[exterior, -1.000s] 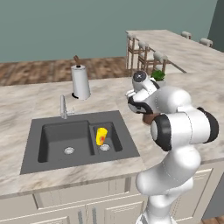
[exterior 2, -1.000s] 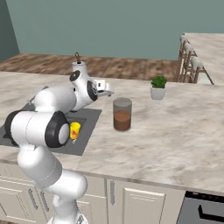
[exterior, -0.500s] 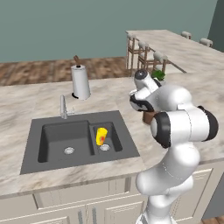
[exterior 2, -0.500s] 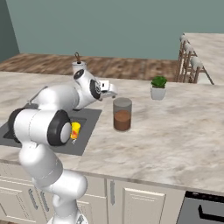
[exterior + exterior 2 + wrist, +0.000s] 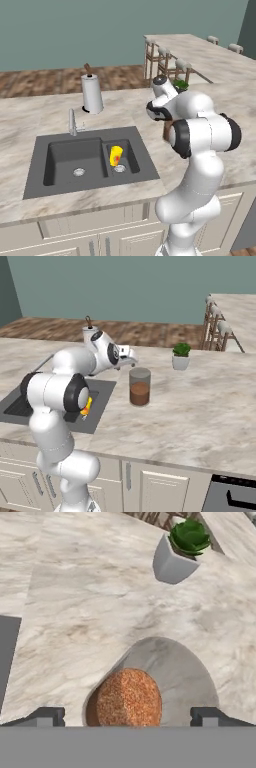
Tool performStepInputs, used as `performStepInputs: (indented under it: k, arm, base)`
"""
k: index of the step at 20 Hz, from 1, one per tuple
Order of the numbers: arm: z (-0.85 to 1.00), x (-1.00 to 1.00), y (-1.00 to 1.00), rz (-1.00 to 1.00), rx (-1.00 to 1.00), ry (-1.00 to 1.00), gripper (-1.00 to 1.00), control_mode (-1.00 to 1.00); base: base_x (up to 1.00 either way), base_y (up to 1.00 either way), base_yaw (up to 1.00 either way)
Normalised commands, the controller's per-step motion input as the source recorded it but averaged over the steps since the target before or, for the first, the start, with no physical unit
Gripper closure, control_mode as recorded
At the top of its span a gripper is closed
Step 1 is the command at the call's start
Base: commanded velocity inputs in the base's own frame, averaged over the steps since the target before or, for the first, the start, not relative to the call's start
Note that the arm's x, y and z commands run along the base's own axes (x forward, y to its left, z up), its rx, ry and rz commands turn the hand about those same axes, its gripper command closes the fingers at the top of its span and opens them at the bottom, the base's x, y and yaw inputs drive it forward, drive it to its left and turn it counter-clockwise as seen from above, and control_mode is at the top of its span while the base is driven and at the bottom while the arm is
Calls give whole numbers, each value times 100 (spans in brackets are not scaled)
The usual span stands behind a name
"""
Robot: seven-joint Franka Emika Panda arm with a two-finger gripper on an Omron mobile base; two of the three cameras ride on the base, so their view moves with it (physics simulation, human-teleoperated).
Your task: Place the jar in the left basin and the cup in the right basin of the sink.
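Observation:
The brown and pale grey jar [image 5: 139, 387] stands upright on the marble counter to the right of the sink [image 5: 146, 167]. My gripper [image 5: 132, 360] hovers open just above and beside the jar's top. In the hand view the jar [image 5: 146, 684] lies between and just past the two fingertips [image 5: 48, 716], gripper [image 5: 127, 717] wide apart, touching nothing. The yellow cup [image 5: 116, 155] with its red mark leans inside the narrower right basin [image 5: 131, 156]. The wider left basin [image 5: 70, 159] holds only its silver drain. From the left base view my arm hides most of the jar [image 5: 166, 131].
A small white pot with a green plant [image 5: 180, 356] stands on the counter beyond the jar. A tall white paper-towel roll [image 5: 92, 93] stands behind the sink, with the slim tap [image 5: 73, 122] at the rim. Bar stools [image 5: 165, 60] line the far counter.
The hand has shifted away from the sink toward the jar, coming closer over its top. The jar and the cup have stayed where they were.

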Motion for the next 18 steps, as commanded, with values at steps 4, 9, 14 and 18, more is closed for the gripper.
performStepInputs:
  k: [4, 9, 14, 18]
  arm:
    - [-7, 20, 0, 0, 10, 10, -100, -100]
    - [-4, 3, 0, 0, 9, 9, -100, -100]
    - [0, 0, 0, 0, 4, 5, -100, -100]
    - [-2, 0, -3, 0, 3, 7, -100, -100]
  base:
    - [0, 0, 0]
    - [0, 0, 0]
    - [0, 0, 0]
    - [0, 0, 0]
